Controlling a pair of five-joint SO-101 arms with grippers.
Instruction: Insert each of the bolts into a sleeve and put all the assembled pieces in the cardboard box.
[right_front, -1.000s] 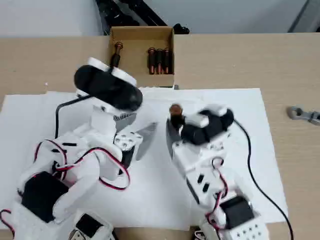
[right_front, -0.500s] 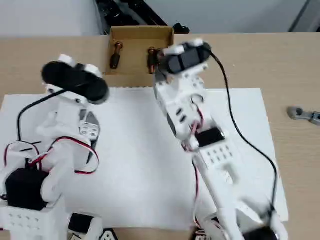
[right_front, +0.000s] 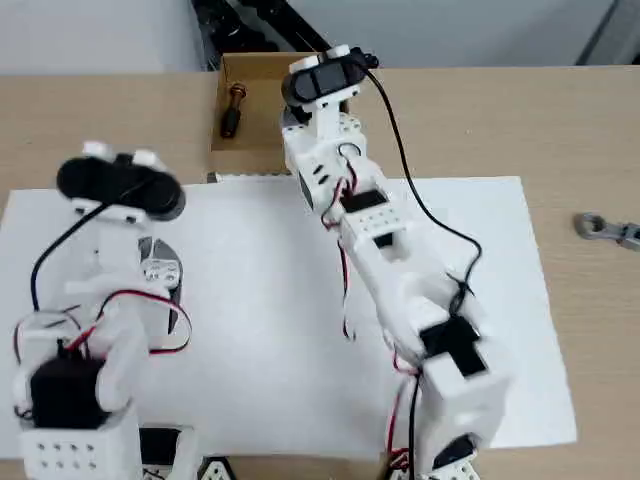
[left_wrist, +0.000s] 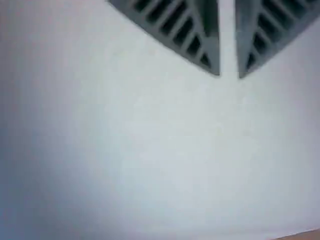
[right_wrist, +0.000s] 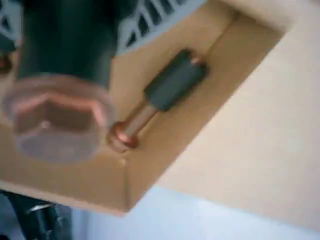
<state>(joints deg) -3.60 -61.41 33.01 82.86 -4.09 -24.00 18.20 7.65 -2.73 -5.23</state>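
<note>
Dropping a bolt-and-sleeve into the box

Starting at nine o'clock, my left gripper hangs over the white paper. Its fingers are drawn almost together with a thin slit between them and nothing in them. I judge it is parked there to leave the other arm room. At twelve o'clock sits the cardboard box, with one finished piece lying toward its eleven o'clock side. My right gripper is stretched over the box's one o'clock half, clamped on the held piece, gripping the sleeve with the copper head facing the wrist camera. That grip, I reckon, keeps bolt and sleeve together until release. Next I'd part the fingers low above the box floor.
</note>
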